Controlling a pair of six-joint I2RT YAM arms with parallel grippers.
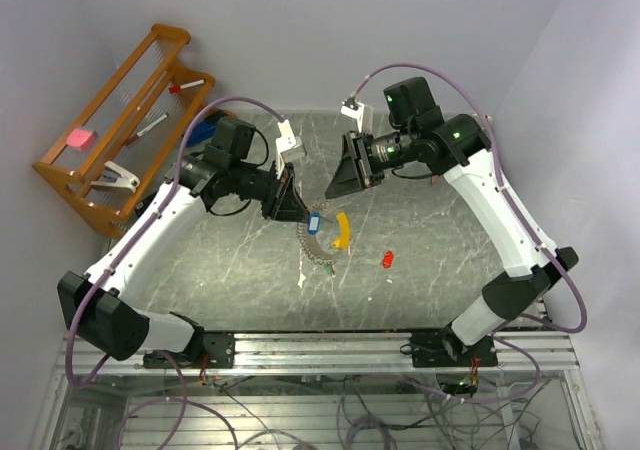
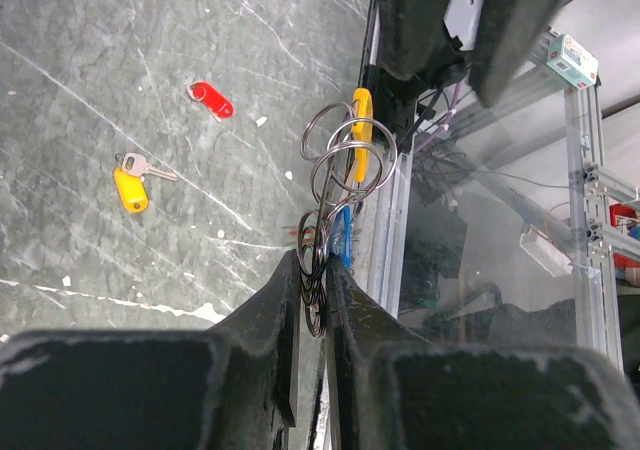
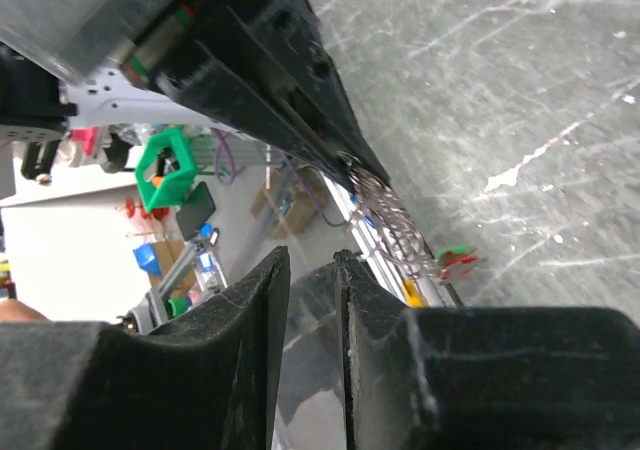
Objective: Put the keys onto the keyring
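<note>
Keyring (image 2: 357, 150) — lengthwise beyond left tool (image 2: 318, 262)

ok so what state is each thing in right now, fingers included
left fingers: shut on the keyring
right fingers: slightly apart, nothing between them
keyring: pinched at one end, rest dangling
blue key: hanging on the keyring
yellow piece: hanging on the keyring
red key: loose on the table
yellow key: loose on the table
</note>
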